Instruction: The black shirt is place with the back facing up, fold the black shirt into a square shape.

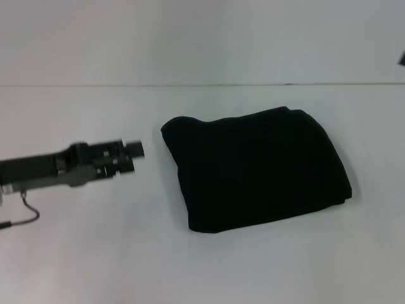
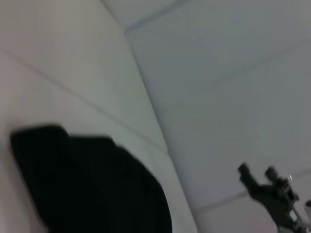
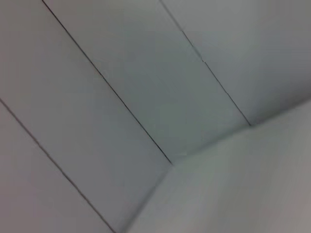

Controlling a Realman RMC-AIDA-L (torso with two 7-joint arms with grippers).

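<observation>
The black shirt (image 1: 256, 168) lies on the white table as a folded, roughly square bundle, right of centre in the head view. It also fills the lower part of the left wrist view, where the black shirt (image 2: 92, 184) shows no lettering. My left gripper (image 1: 136, 150) hovers over the table to the left of the shirt, pointing at it and a short gap away, with nothing in it. My right gripper (image 2: 255, 171) shows far off in the left wrist view, its two fingers apart and empty. Only a dark sliver of it shows at the head view's right edge.
The white table (image 1: 95, 253) runs back to a pale wall (image 1: 190, 38). A thin cable (image 1: 28, 212) loops under my left arm. The right wrist view shows wall panels (image 3: 146, 97) with seams and part of the white table.
</observation>
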